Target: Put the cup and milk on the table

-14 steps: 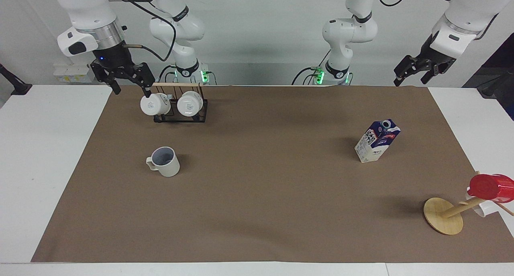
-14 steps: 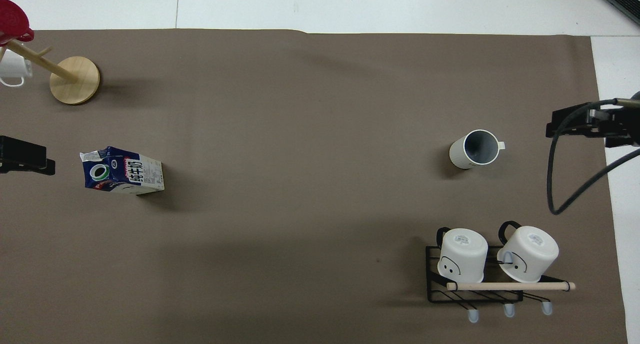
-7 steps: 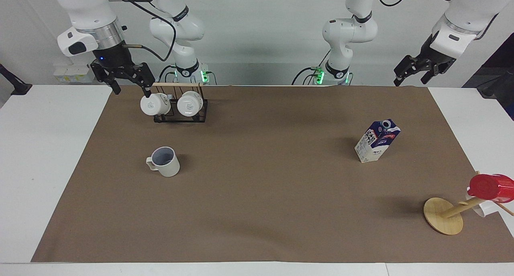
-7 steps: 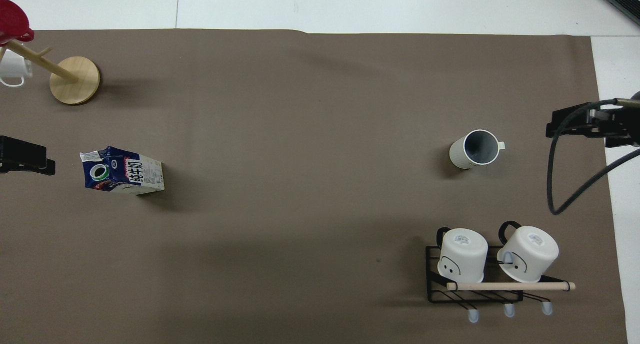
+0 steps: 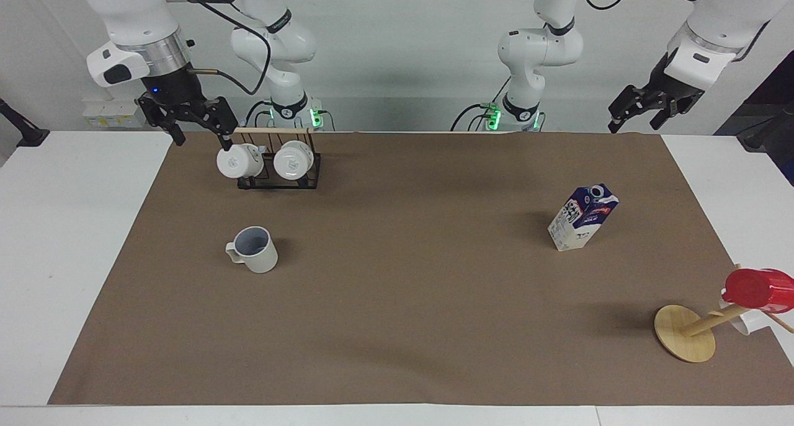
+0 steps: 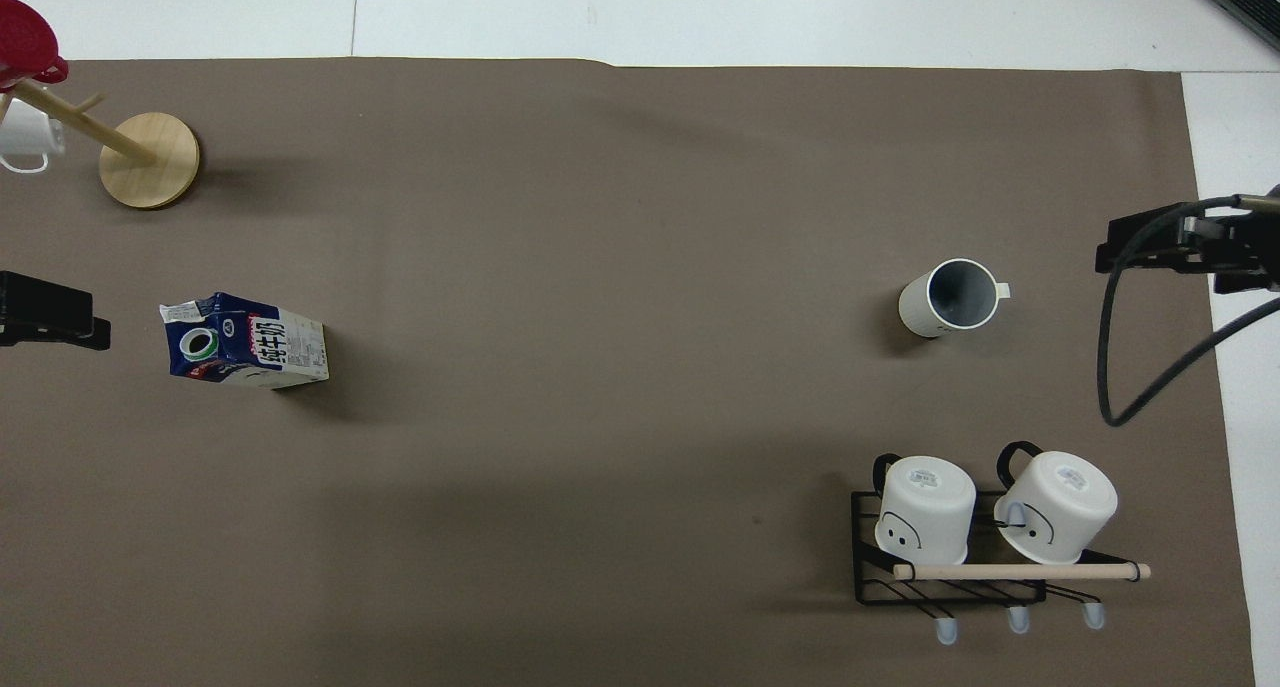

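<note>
Apparently neither placement is done yet: the beige-white ceramic cup (image 5: 254, 249) and the blue-and-white gable-top milk carton (image 5: 582, 218) are standing upright, well apart, on the brown-sheeted white table (image 5: 397, 327). The right gripper (image 5: 197, 128) is hovering spread open and empty by the black wire mug rack (image 5: 279, 165); the left gripper (image 5: 642, 113) is also hanging open, empty. Reaching should be avoiding that rack.

One camera sits high across the tabletop (image 5: 37, 240), facing the robots and taking in both arms and the whole brown sheet (image 5: 397, 302). The other hangs above the robots' end, looking steeply down and closer. Both share the sheet, cup (image 5: 253, 249) (image 6: 948, 297) and milk (image 5: 583, 217) (image 6: 245, 341), half a turn apart.
</note>
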Controlling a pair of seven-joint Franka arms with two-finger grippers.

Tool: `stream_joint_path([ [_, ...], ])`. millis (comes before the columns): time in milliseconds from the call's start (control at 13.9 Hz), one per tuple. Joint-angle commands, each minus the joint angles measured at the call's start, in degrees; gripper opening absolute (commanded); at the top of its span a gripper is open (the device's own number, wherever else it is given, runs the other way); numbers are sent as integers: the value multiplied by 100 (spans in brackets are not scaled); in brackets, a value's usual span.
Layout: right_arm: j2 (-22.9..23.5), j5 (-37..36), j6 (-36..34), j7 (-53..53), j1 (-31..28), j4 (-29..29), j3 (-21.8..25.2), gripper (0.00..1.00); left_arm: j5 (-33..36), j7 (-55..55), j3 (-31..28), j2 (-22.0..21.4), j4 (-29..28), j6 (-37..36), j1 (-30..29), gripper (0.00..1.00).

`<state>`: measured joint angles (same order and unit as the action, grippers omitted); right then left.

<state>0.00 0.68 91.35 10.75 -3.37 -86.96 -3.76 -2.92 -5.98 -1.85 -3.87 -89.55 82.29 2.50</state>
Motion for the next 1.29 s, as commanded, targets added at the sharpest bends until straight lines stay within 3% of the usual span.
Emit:
stream_joint_path([
  [0, 27, 29, 155, -196, -76, -32, -19, 100, 72, -44, 35, -17, 69, -125, -47, 100],
  [861, 404, 46, 787, -476, -5, -181, -28, 100, 72, -44, 35, -17, 69, -125, -47, 100],
  [1220, 448, 55, 1727, -443, -5, -1164, -19, 100, 72, -44, 35, -17, 69, -134, -39, 100],
])
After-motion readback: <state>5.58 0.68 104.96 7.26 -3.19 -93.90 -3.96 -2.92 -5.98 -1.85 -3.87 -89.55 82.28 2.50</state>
